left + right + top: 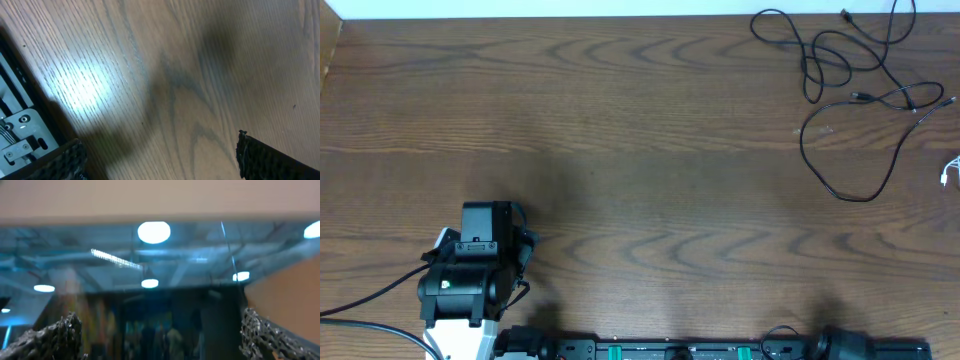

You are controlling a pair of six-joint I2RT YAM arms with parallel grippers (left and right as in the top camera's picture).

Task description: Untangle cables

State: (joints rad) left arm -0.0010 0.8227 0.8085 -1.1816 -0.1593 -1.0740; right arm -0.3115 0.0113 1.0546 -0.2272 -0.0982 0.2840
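Note:
The cables [850, 95] lie in a loose black tangle at the table's far right corner in the overhead view. A white cable end [950, 170] shows at the right edge. My left arm [475, 270] rests at the near left of the table, far from the cables. Its gripper [160, 157] is open and empty over bare wood in the left wrist view. My right gripper [160, 335] is open and empty, its fingers wide apart, pointing out into the room; it does not show in the overhead view. No cable shows in either wrist view.
The arm mounting rail [720, 350] runs along the near edge. A thick black arm cord [360, 315] trails at the near left. A metal bracket [20, 135] shows at the left of the left wrist view.

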